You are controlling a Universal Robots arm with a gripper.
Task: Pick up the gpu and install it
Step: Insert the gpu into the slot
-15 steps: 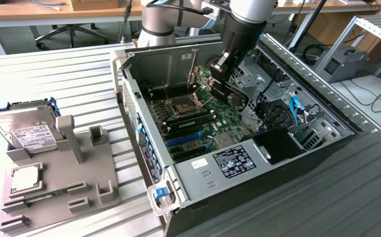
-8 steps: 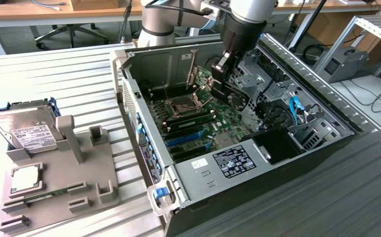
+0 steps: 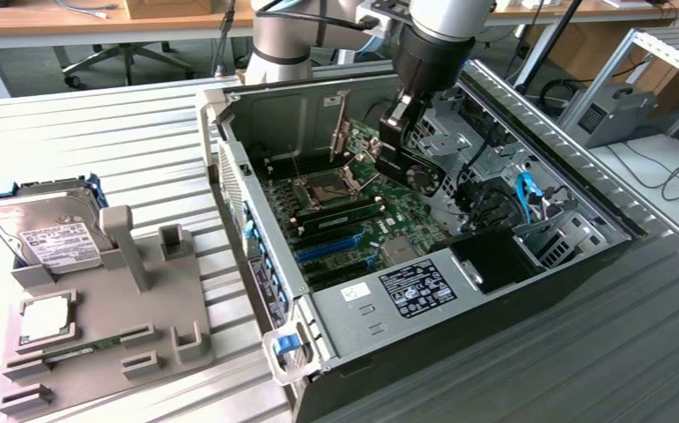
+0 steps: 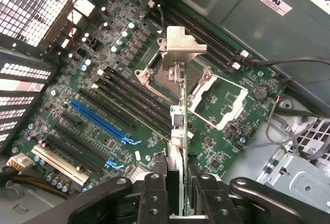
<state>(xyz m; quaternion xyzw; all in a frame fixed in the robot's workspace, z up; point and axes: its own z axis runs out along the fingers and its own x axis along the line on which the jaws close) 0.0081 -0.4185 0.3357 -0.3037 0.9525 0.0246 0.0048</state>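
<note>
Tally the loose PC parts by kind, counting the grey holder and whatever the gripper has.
gpu: 1, clamped in the gripper above the motherboard
hard drive: 1
silver square chip: 1
memory stick: 1
Total: 4

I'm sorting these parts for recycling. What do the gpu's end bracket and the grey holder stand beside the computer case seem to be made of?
The gpu, held in the gripper, has an end bracket that looks like bare sheet metal: silvery, folded, dull sheen. The holder stand looks like matte grey plastic, possibly printed: uniform colour, blocky moulded posts, no shine.
</note>
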